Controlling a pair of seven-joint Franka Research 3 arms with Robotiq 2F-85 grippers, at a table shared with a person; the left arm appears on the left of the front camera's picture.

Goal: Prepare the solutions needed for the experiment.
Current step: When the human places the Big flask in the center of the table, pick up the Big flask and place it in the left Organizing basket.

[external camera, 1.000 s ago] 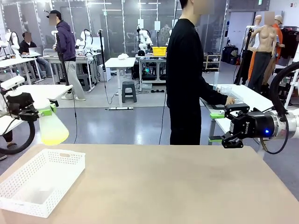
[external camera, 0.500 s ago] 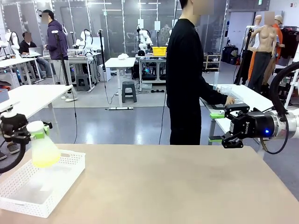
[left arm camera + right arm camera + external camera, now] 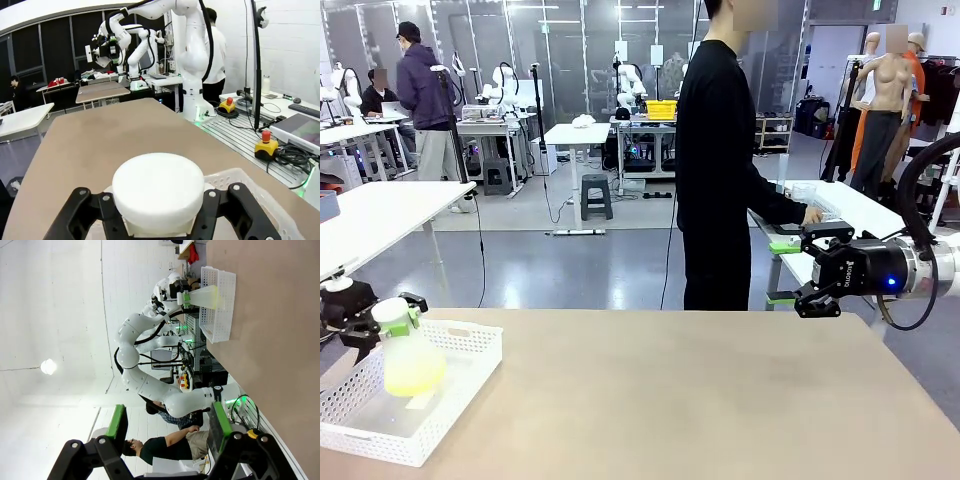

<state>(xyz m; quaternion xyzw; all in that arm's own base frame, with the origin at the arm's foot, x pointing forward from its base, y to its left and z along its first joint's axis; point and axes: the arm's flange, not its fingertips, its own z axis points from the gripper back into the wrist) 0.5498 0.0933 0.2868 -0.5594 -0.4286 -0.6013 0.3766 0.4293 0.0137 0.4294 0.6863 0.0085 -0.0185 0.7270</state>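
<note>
1. The left gripper (image 3: pixel 388 315), jaws pinched on the neck of a translucent white conical flask (image 3: pixel 410 355), holds it upright over a white perforated plastic basket (image 3: pixel 470 345).
2. The pale yellow-green solutions (image 3: pixel 415 378) pool directly below that gripper, long axis vertical.
3. The right gripper (image 3: pixel 782 271), fingers spread and empty, hovers well apart, far from the flask.

Only one piece of print visible: small white lettering, likely the maker's name, along the side of the black right claw (image 3: pixel 783 272) with green pads, too small to make out letter for letter. Nothing else readable anywhere, near or far.
</note>
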